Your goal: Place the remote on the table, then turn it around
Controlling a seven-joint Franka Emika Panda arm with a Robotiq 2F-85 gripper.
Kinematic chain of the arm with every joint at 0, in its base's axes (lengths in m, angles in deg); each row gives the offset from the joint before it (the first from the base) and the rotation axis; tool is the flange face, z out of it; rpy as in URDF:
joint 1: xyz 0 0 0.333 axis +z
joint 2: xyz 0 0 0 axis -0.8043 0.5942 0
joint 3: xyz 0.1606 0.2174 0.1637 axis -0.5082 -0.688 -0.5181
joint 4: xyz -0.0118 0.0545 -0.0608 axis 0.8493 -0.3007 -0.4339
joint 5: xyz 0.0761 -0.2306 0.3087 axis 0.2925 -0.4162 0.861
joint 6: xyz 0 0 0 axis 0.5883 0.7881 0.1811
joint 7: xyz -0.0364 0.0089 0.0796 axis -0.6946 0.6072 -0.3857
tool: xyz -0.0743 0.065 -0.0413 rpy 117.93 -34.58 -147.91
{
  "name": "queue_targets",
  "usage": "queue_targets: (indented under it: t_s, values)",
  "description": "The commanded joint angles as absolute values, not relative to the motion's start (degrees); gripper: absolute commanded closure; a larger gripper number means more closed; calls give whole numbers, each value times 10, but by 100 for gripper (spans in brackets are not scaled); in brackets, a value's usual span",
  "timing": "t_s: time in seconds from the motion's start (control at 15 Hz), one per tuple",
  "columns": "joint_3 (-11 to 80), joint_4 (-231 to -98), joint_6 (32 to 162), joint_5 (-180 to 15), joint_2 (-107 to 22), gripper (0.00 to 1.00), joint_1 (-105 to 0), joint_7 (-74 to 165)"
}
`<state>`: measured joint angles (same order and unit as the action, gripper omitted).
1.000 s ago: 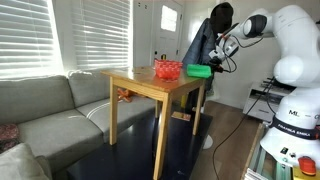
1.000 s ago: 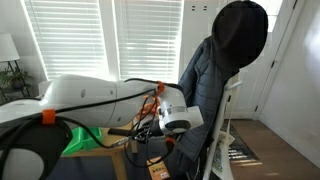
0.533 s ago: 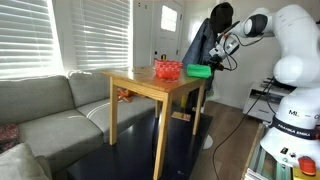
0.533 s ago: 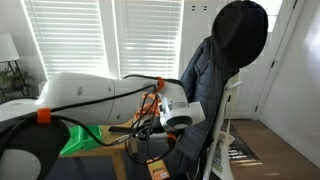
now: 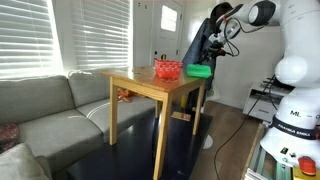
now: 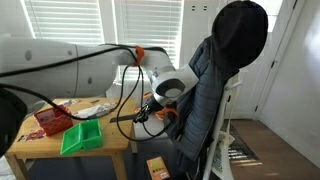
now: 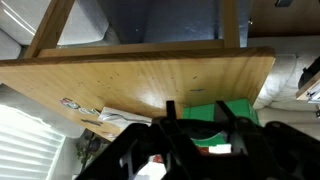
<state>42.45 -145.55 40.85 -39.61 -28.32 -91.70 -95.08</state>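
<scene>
In both exterior views my gripper [image 5: 213, 46] [image 6: 148, 113] hangs in the air beside the light-wood table's [image 5: 150, 86] [image 6: 28, 143] far edge, close to a dark jacket. In the wrist view the gripper [image 7: 195, 105] looks down on the table top [image 7: 150, 70]. Its two black fingers stand a little apart, shut on a dark thing that spans them, apparently the remote [image 7: 201, 131]. The exterior views do not show the remote clearly.
On the table are a red basket [image 5: 167, 69] [image 6: 50, 120], a green tray [image 5: 198, 70] [image 6: 82, 137] [image 7: 243, 110] and some papers [image 6: 92, 108]. A dark jacket [image 6: 225, 90] hangs on a coat stand by the table. A grey couch [image 5: 50, 110] stands on the table's other side.
The arm has lifted and swung, carrying the gripper upward beside the jacket. In an exterior view the table with basket and tray has come out from behind the arm. The jaws have not changed.
</scene>
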Motion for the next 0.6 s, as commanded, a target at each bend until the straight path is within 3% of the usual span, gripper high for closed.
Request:
queue_targets:
  t_s: [0.0,0.53]
  values:
    - [438,-1509,482,-467,-375,83,-855,-915]
    - [419,-1609,709,-679,-491,83,-697,-809]
